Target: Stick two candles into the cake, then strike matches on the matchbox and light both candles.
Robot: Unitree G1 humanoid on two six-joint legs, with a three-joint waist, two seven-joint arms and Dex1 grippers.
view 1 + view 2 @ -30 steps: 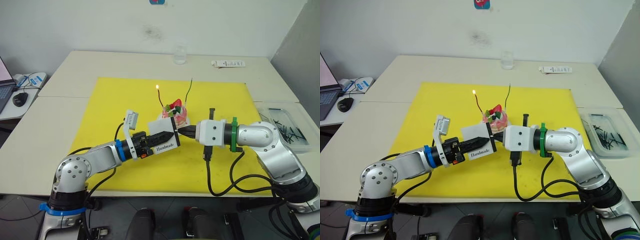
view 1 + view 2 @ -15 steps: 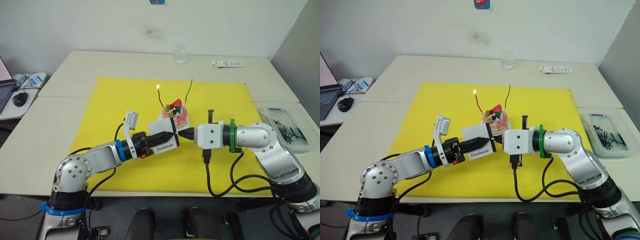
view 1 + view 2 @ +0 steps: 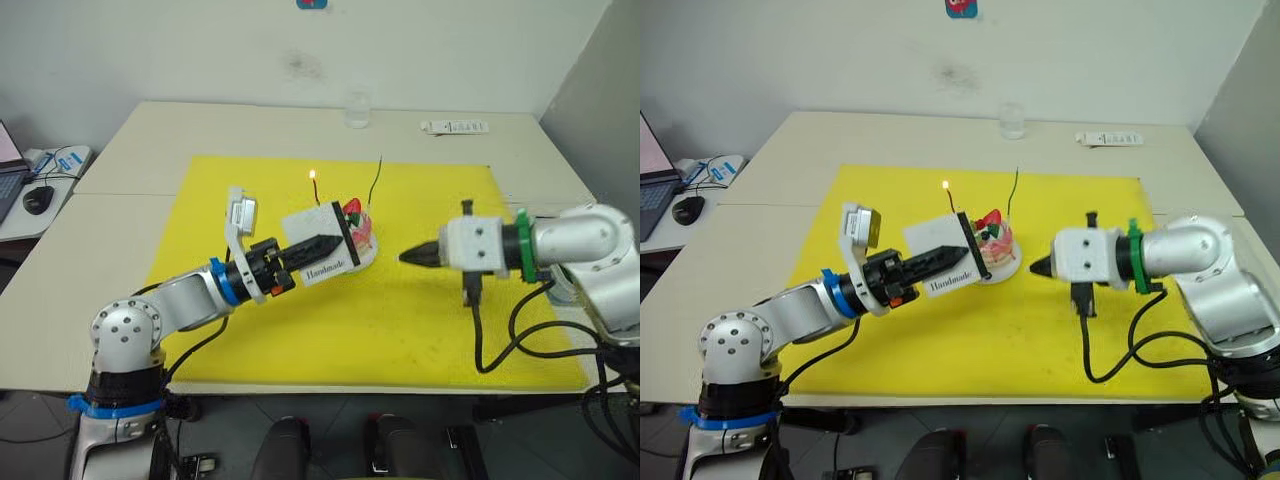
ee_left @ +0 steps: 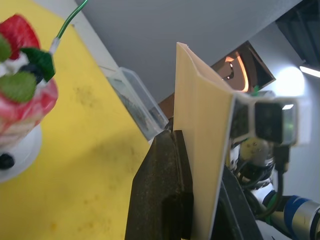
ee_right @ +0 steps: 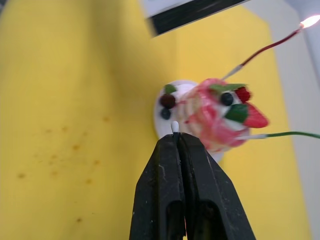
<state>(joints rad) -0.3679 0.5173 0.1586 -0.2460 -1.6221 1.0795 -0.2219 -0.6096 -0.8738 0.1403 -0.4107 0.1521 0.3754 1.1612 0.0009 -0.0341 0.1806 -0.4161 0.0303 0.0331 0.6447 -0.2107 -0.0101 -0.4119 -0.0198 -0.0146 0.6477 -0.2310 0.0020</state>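
While the left gripper (image 3: 322, 242) is clamped on the matchbox (image 3: 325, 246), it holds the box on edge above the yellow mat (image 3: 250, 190), just beside the cake (image 3: 997, 243) on the robot's left. The "Handmade" lettering faces the head camera and the black strip runs along the edge nearest the cake. In the left wrist view one thin wall of the box (image 4: 205, 145) stands between the two black fingers (image 4: 160, 190), which pinch it.

The right gripper (image 3: 1037, 267) hangs over the mat on the robot's right of the cake, apart from it, tips aimed toward it. In the right wrist view the jaws are closed with no gap, and a small pale tip, apparently a match (image 5: 175, 126), projects from between the fingertips (image 5: 192, 150); its shaft is hidden.

The cake rests on its white plate (image 3: 1006, 270) near the mat's centre. Both candles stand in it: the dark red candle (image 5: 265, 48) carries a flame at its top, and the green candle (image 3: 1013, 192) shows no flame. The right wrist view shows the berries, the strawberry and both candle bases. The head views show a clear tray (image 3: 545, 222) of dark sticks beside the mat on the robot's right, and a glass (image 3: 1012, 119) at the far side of the worktop (image 3: 790, 150).
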